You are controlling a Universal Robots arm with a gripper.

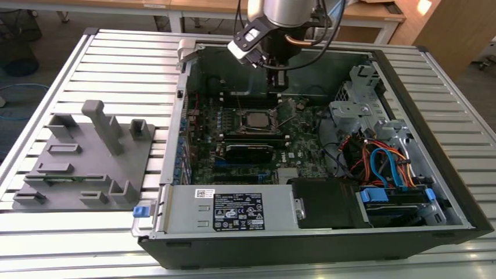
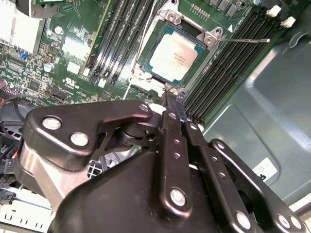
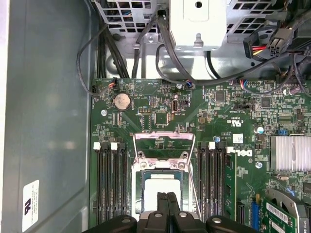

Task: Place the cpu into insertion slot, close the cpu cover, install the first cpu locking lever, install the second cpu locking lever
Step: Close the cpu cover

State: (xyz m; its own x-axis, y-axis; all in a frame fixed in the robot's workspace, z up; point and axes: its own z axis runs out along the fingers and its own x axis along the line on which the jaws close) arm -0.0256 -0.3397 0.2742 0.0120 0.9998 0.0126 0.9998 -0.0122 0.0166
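Observation:
The cpu (image 3: 163, 187), a silver-topped square chip, lies flat in the insertion slot (image 3: 137, 189) on the green board; it is also seen as cpu (image 2: 173, 51) and cpu (image 1: 256, 120). The cpu cover (image 3: 164, 137), a thin silvery frame, is swung open and lies back beyond the slot, with the board showing through its window. Two thin wire locking levers stand released beside the slot, one lever (image 2: 243, 40) and the other lever (image 2: 138, 58). My gripper (image 3: 167, 198) hovers over the slot's edge, fingers pressed together and holding nothing; it also appears as gripper (image 2: 171, 94) and gripper (image 1: 277, 84).
Black memory slots (image 3: 111, 179) flank the socket on both sides. A metal drive cage (image 3: 199, 22) and cable bundles (image 3: 141, 43) sit past the board. The case wall (image 3: 43, 121) runs alongside. A grey fixture block (image 1: 85, 157) rests on the slatted table at the exterior view's left.

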